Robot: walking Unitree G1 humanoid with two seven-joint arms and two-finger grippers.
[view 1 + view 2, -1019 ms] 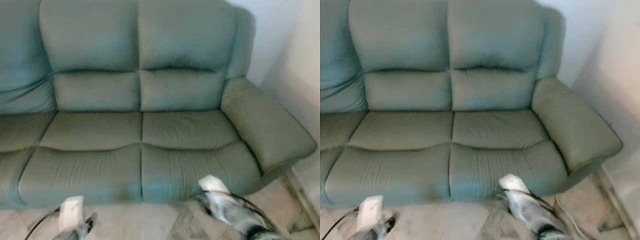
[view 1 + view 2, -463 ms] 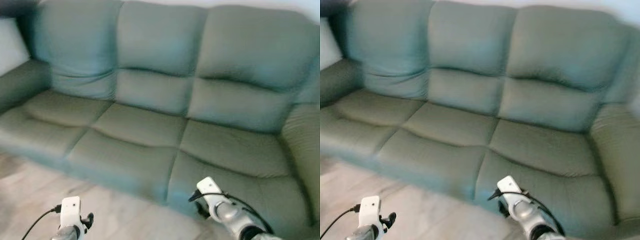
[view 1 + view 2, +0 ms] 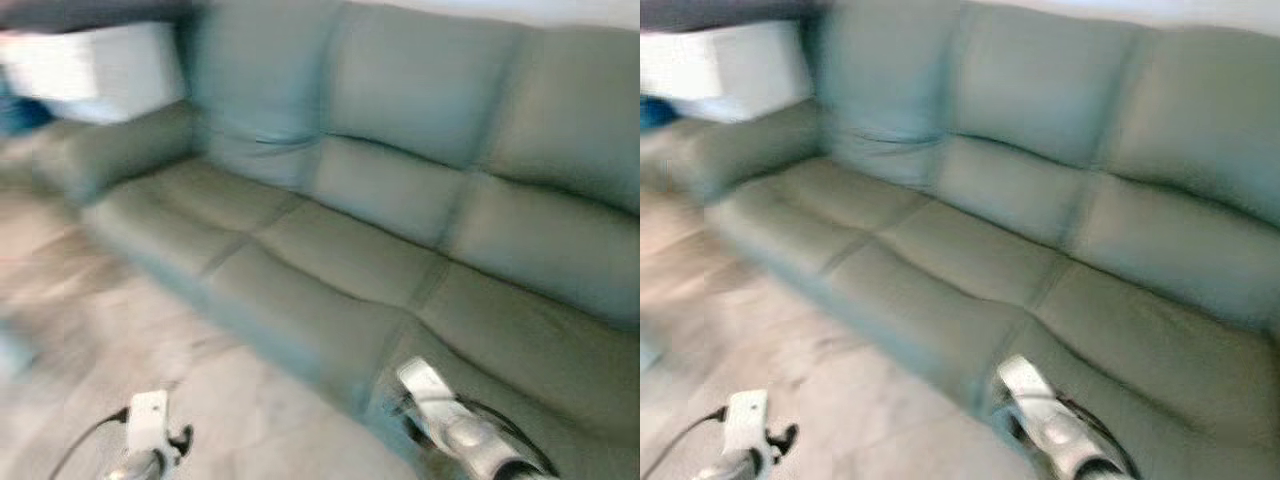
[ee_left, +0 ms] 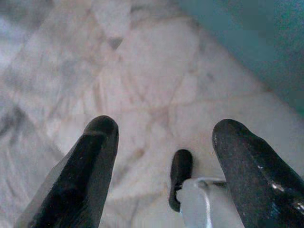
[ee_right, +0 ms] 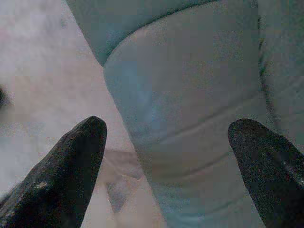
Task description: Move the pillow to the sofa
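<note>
A long green sofa (image 3: 400, 250) with three seat cushions and three back cushions runs across the head views at a slant, its left armrest (image 3: 120, 150) near the upper left and its far right end cut off by the frame edge. The picture is blurred, so fine detail is hard to read. Pale marbled floor (image 3: 120, 330) lies in front of the sofa. Beyond the left armrest stands a white boxy object (image 3: 100, 65), too smeared to identify, with a bit of blue just beside it at the frame edge. I cannot make out a pillow on the seat cushions or on the floor. The left arm (image 3: 148, 435) sits low at the bottom left over the floor, with a black cable trailing from it. In the left wrist view the left gripper (image 4: 164, 161) points down at the marbled floor with its two black fingers (image 4: 90, 171) spread wide apart and nothing between them; the edge of the sofa shows at one corner. The right arm (image 3: 450, 430) hangs at the bottom right, just in front of the sofa's front edge. The right gripper (image 5: 166, 161) likewise has its fingers (image 5: 61, 175) wide apart, holding nothing, aimed at the sofa's front edge partway along, with floor beside it.
</note>
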